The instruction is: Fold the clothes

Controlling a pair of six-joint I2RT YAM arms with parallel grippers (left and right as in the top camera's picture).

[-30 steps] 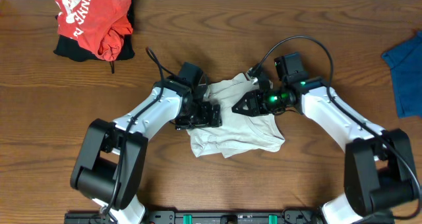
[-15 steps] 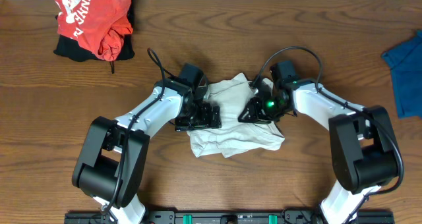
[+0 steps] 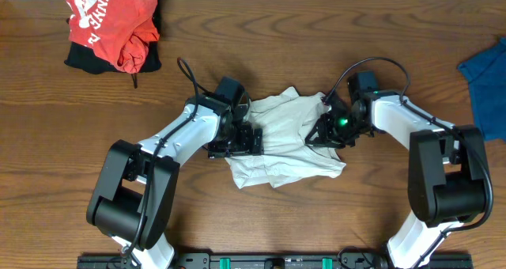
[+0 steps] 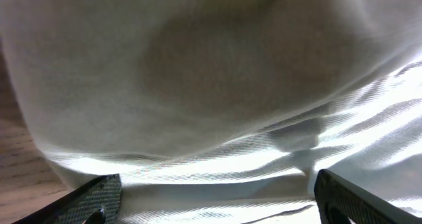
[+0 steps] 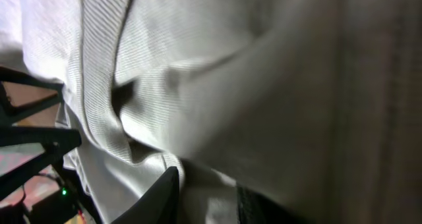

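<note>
The off-white shirt (image 3: pixel 288 138) is lying crumpled at the middle of the wooden tabletop (image 3: pixel 316 47), between the two arms; the left fingers (image 4: pixel 99 194) are standing wide apart against its left edge, gripping nothing, with cloth filling the wrist view; the right fingers (image 5: pixel 165 191) are part open at its right edge, pinching nothing; the red garment (image 3: pixel 111 24) is sitting at the far left corner, well apart; the blue cloth (image 3: pixel 486 87) is lying at the right rim.
</note>
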